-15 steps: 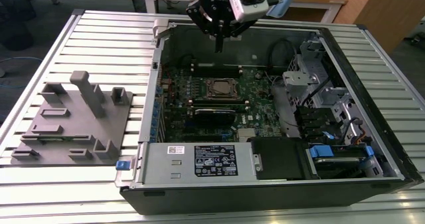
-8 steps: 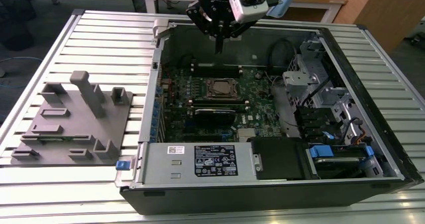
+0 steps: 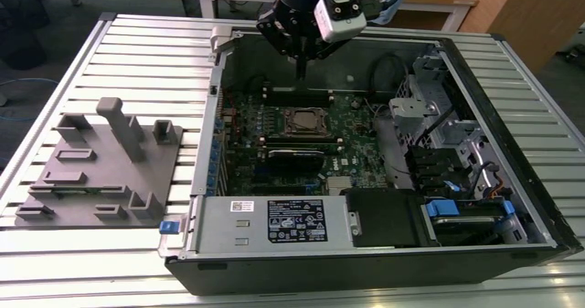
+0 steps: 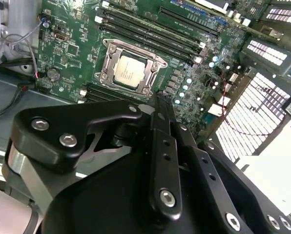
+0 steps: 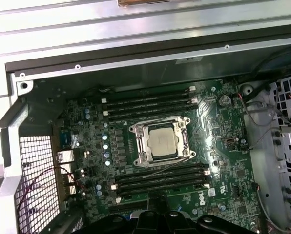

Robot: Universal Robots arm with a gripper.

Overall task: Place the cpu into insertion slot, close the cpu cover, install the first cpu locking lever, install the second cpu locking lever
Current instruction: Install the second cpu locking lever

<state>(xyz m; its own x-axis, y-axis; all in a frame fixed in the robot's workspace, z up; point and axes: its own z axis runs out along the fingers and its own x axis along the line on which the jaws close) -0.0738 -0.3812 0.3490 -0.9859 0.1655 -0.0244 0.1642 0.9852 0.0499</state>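
Pincer: the gripper (image 3: pixel 301 67) hangs in the upper middle of the exterior view, inside the open computer case (image 3: pixel 512 150), with its slim black fingers pressed together into one downward point and nothing between them. In the second wrist view the fingers (image 4: pixel 163 146) run up the middle of the frame as one closed black bar.
Pincer's surroundings: its tip is above the far edge of the motherboard (image 3: pixel 357 126), apart from the socket, which lies just below it in the exterior view.
Cpu: the cpu (image 4: pixel 128 69) sits flat in the socket, its dull silver top showing, in the upper middle of the second wrist view and at (image 5: pixel 163 142) near the centre of the first wrist view.
Cpu cover: the cpu cover (image 4: pixel 108 61) lies down around the chip as a silver frame, its window showing the chip's top.
Insertion slot: the insertion slot (image 3: pixel 307 122) is at the centre of the board in the exterior view, filled by the chip; its contact field is hidden.
Memory slots: long black memory slots (image 5: pixel 157 174) run on both sides of the socket.
Table: the case rests on a ribbed metal table (image 3: pixel 137 55).
Fixture: a grey fixture block (image 3: pixel 101 164) with upright pegs stands at the middle left of the exterior view, well apart from the gripper.
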